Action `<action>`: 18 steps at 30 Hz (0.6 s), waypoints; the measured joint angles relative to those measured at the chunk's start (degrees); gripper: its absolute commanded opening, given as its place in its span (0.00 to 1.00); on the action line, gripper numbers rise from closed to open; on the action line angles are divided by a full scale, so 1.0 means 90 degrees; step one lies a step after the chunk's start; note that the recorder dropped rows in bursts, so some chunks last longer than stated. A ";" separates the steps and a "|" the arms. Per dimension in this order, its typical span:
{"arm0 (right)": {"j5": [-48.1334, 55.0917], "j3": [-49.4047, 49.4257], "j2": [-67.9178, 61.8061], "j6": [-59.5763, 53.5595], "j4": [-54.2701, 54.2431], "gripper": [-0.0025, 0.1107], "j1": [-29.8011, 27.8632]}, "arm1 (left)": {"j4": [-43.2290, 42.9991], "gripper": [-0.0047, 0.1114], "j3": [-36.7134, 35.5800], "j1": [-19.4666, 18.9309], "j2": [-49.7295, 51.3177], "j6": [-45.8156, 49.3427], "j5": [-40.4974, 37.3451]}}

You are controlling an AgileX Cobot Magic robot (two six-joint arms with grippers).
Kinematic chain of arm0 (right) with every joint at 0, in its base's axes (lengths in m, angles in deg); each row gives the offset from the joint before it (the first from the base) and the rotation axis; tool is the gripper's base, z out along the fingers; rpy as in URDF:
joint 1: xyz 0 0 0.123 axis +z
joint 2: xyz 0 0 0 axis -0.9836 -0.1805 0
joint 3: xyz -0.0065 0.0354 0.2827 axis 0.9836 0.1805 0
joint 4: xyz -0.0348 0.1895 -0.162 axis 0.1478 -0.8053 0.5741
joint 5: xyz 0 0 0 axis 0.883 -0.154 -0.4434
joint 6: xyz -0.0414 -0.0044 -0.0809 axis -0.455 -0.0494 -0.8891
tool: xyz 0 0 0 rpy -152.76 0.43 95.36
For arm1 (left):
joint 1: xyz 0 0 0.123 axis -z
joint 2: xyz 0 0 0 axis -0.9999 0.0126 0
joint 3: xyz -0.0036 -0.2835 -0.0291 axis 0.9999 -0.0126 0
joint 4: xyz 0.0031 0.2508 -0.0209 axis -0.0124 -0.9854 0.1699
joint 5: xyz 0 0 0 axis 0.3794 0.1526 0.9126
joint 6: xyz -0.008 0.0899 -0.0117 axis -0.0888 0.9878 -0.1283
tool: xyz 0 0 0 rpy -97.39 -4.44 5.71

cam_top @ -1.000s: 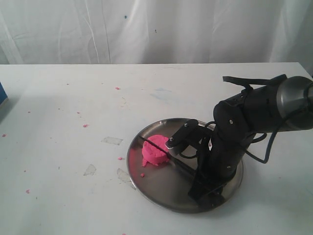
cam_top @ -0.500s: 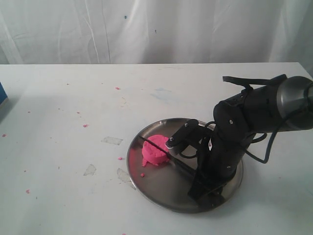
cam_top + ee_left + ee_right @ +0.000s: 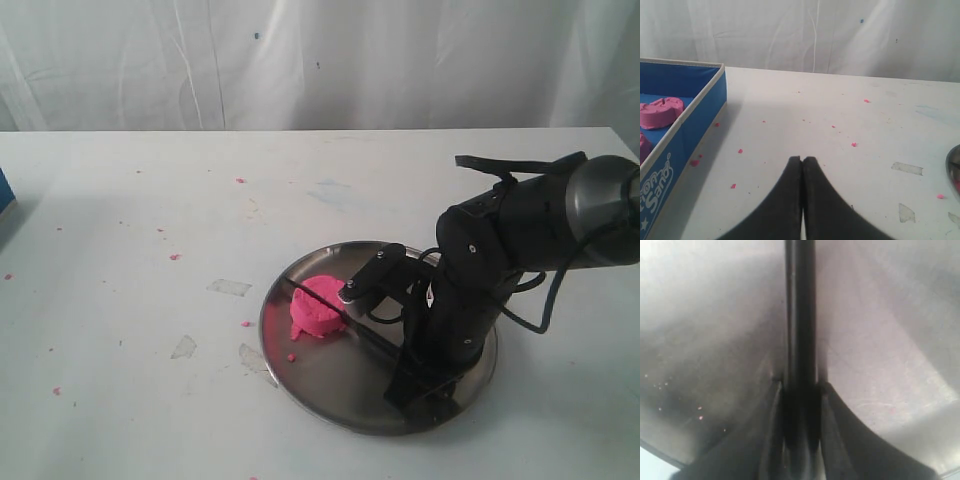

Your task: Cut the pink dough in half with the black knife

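Observation:
The pink dough (image 3: 318,308), a round lump, sits on the left part of the steel plate (image 3: 330,395). The black knife (image 3: 372,343) runs low across the plate, and its thin blade reaches the dough's far side. My right gripper (image 3: 412,380) is down on the plate, shut on the knife's handle. In the right wrist view the black knife (image 3: 800,315) runs straight out from between the fingers of the right gripper (image 3: 800,386) over the steel plate (image 3: 880,340); the dough is out of that view. My left gripper (image 3: 802,159) is shut and empty above the bare table.
A blue box (image 3: 687,135) holding pink lumps (image 3: 662,111) stands by the left gripper. Pink crumbs (image 3: 175,257) and tape scraps (image 3: 229,287) dot the white table (image 3: 150,200). A white curtain hangs behind.

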 measured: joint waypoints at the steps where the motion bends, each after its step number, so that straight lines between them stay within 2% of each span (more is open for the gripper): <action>1: 0.0013 -0.0002 0.0000 0.0000 0.0000 0.02 0.0000 | 0.0000 0.04 0.0000 0.0000 0.0000 0.0000 0.0000; 18: 0.0052 -0.0063 -0.0013 0.0644 0.0111 0.02 0.0000 | 0.0000 0.04 0.0000 0.0000 0.0000 0.0000 0.0000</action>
